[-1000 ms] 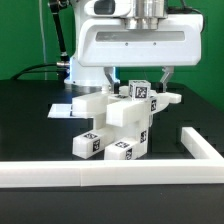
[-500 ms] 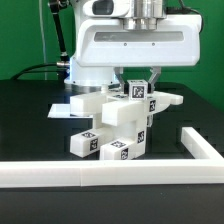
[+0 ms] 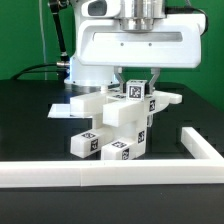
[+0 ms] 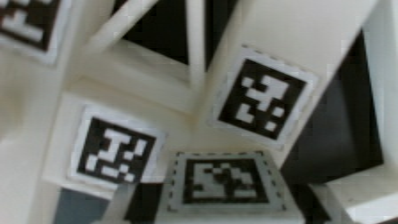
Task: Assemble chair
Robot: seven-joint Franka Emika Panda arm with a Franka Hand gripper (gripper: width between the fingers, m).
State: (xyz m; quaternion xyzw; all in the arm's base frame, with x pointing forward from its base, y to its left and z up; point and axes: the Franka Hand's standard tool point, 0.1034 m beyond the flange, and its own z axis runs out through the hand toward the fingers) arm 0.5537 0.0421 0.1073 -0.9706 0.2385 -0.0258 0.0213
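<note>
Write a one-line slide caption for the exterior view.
Panda gripper closed on the top of a tagged white chair assembly on a black table, white border rail in front.

Robot lab (tagged parts (image 3: 120, 115), black table (image 3: 30, 120))

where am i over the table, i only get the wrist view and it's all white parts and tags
Observer: The gripper is at the top block of the part-built chair, which stands on the black table.
Operator: do the fingers have it
Observer: It looks so. One finger sits against each side of that block.
Operator: anything close by
Observer: A white border rail runs along the front and turns back at the exterior view's right, apart from the chair.
</note>
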